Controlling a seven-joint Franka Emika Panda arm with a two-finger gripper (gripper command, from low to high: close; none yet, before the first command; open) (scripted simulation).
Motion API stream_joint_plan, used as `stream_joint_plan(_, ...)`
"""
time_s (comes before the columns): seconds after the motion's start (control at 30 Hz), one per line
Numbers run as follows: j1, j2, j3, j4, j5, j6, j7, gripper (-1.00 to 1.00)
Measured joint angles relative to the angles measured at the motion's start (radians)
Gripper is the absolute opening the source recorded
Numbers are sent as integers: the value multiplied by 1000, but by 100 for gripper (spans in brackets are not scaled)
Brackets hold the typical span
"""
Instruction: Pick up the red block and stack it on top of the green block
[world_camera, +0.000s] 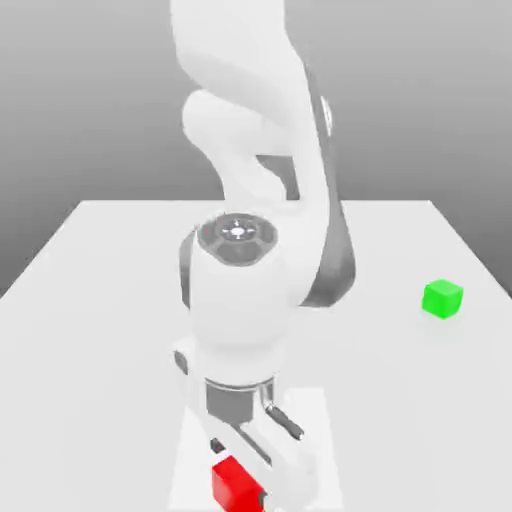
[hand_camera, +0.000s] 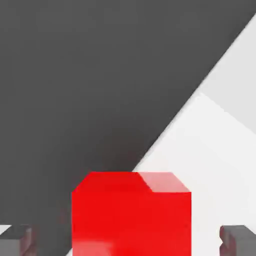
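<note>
Red block (world_camera: 236, 486), one: sitting at the bottom edge of the exterior view, left of centre. Tool (hand_camera: 128, 241), one: standing wide around the red block, its two fingers flanking opposite sides and leaving a gap at each. White panel (world_camera: 318, 440): lying beneath, lower centre. White arm (world_camera: 238, 310): reaching down through the centre. Green block (world_camera: 442, 299), one: resting apart on the pale desk (world_camera: 110, 320), right of frame.

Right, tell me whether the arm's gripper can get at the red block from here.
Likely yes: the gripper has its fingers open on opposite sides of the red block, a gap at each, with nothing seen in between.
</note>
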Motion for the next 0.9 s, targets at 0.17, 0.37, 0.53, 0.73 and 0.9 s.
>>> stream_joint_plan(0.17, 3, 8, -4, 1, -3, 8, 3, -100)
stream_joint_plan(0.37, -9, -168, 76, -38, 80, -126, -79, -100)
stream_joint_plan(0.53, 77, -270, 231, -97, 157, -161, -233, -100)
stream_joint_plan(0.73, 279, -385, 377, -174, 277, -184, -441, -100)
stream_joint_plan(0.9, 451, -472, 443, -242, 371, -194, -611, -100)
